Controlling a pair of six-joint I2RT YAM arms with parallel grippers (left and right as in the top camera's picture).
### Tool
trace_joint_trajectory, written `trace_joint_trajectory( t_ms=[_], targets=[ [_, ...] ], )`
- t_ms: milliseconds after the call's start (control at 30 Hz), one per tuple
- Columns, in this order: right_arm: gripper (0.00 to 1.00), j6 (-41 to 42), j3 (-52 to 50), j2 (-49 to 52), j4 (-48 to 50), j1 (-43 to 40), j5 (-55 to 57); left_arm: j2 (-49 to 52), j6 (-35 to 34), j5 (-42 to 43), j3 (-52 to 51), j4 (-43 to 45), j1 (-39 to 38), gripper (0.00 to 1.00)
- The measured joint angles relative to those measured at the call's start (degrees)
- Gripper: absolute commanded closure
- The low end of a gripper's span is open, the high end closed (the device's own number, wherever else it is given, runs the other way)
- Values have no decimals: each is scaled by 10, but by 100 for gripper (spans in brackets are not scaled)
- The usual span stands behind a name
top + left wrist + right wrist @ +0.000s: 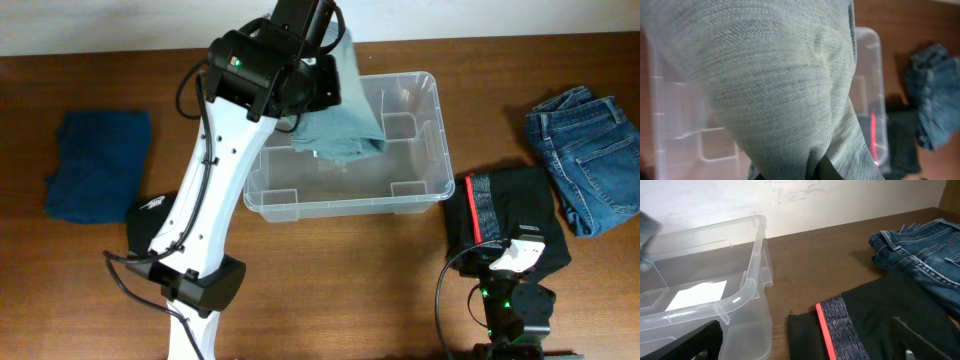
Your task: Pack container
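Left gripper: pinches grey-green cloth (fills the middle of the left wrist view), dangles it over rear half of container. Container: sits in middle of table, clear, white label on base. Right gripper: spread wide, holds nothing, hangs above black garment with red stripe. Farther out: jeans at right, blue cloth at left.

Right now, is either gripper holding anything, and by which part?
The left gripper holds the grey-green cloth by its top, above the tub; exact spot hidden. The right gripper holds nothing.
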Motion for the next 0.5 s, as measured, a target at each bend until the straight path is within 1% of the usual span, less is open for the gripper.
trace_joint_trajectory(
  t_ms=[67, 167, 267, 333, 500],
  targets=[
    [1, 0, 0, 0, 0, 0, 0, 1, 4, 27, -4, 10, 0, 100],
    [1, 0, 0, 0, 0, 0, 0, 1, 28, 68, -16, 51, -2, 99],
    [1, 0, 0, 0, 0, 0, 0, 1, 81, 130, -51, 110, -2, 100],
    [1, 0, 0, 0, 0, 0, 0, 1, 110, 162, -85, 137, -2, 99],
    [1, 0, 0, 0, 0, 0, 0, 2, 184, 224, -205, 201, -3, 99]
  ],
)
